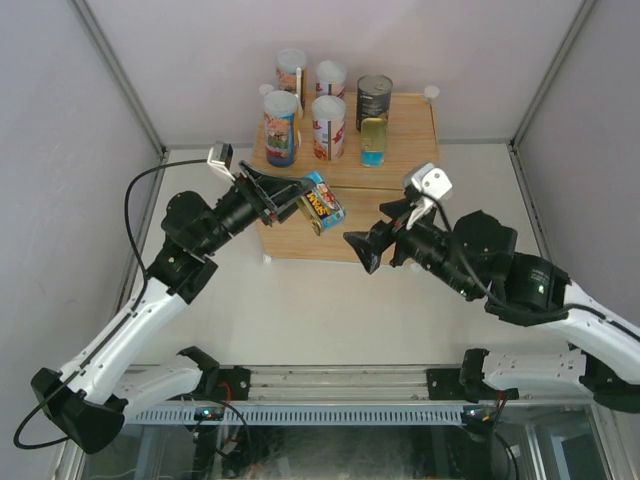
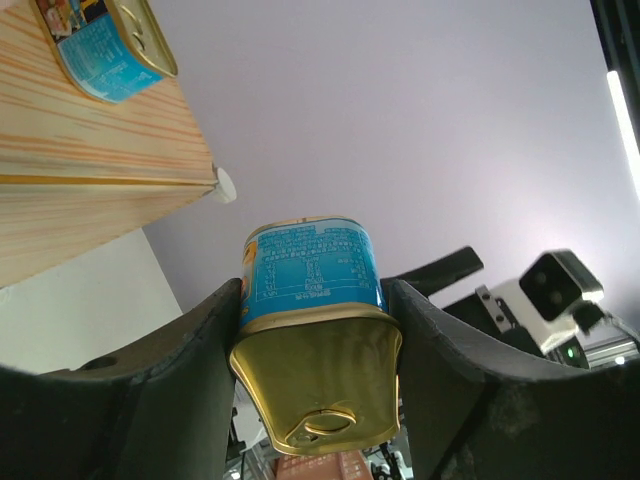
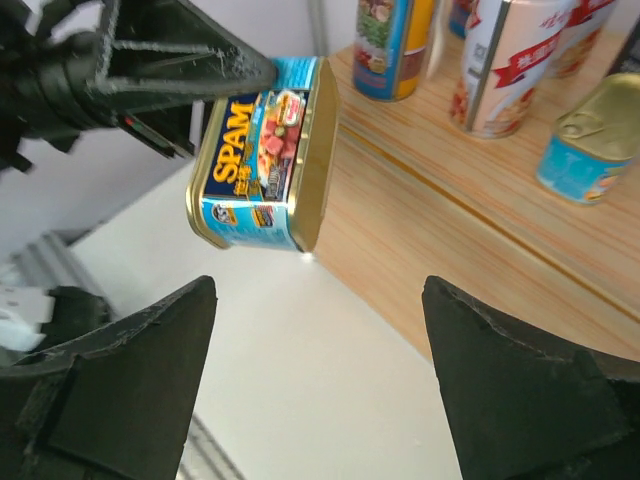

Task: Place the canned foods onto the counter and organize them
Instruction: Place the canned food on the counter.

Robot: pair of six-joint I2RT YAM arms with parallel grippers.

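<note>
Left wrist shows tin (image 2: 312,290) pull-tab (image 2: 322,425) (overhead: probably hidden).

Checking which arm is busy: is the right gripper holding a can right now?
No, the right gripper is open with nothing between its fingers; the SPAM tin is gripped by the left gripper.

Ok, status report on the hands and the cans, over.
Left hand shut on Spam tin, airborne by the counter front edge. Right hand open, empty. Other cans on counter. Nothing blocking.
</note>
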